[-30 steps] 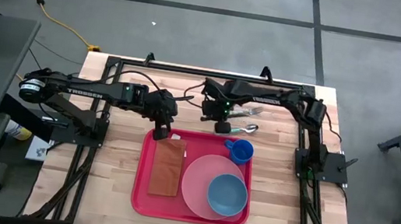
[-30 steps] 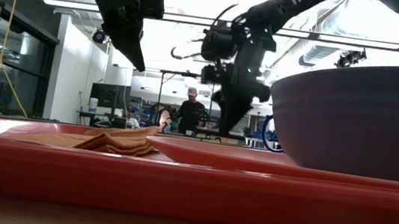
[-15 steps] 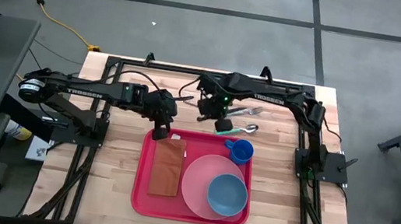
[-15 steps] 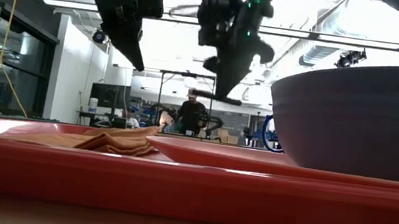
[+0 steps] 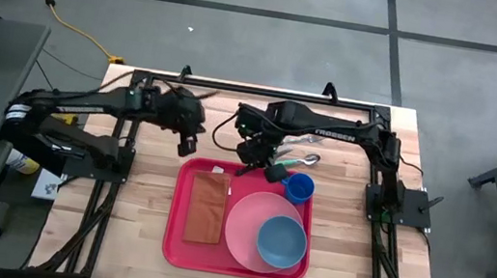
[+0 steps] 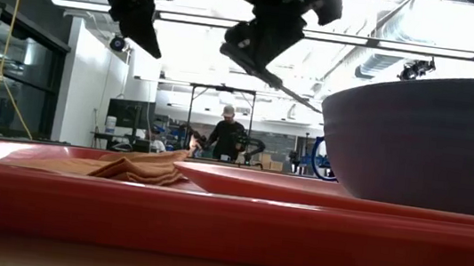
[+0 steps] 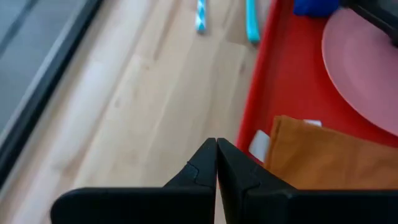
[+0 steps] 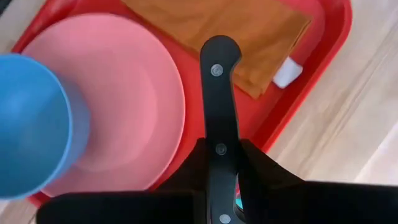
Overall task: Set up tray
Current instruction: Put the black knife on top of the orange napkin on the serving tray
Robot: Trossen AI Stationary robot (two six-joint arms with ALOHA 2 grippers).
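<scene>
Carrying knife [image 8: 216, 106] in right pincer [image 5: 260, 163] over tray [image 5: 175, 246]; next, lowering beside plate [image 5: 252, 219]. Left pincer [image 7: 216, 163] pressed together.

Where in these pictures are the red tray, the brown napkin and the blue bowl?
red tray [image 5: 173, 245]: high view, bare left rim.
brown napkin [image 5: 208, 207]: high view, middle of the cloth.
blue bowl [image 5: 281, 241]: high view, inside of the bowl.

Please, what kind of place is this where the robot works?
Probably a robotics lab or workshop, not a dining room. The wooden table stands on a bare grey floor marked with dark lines, and the low view shows ceiling light strips and a person among equipment.
</scene>
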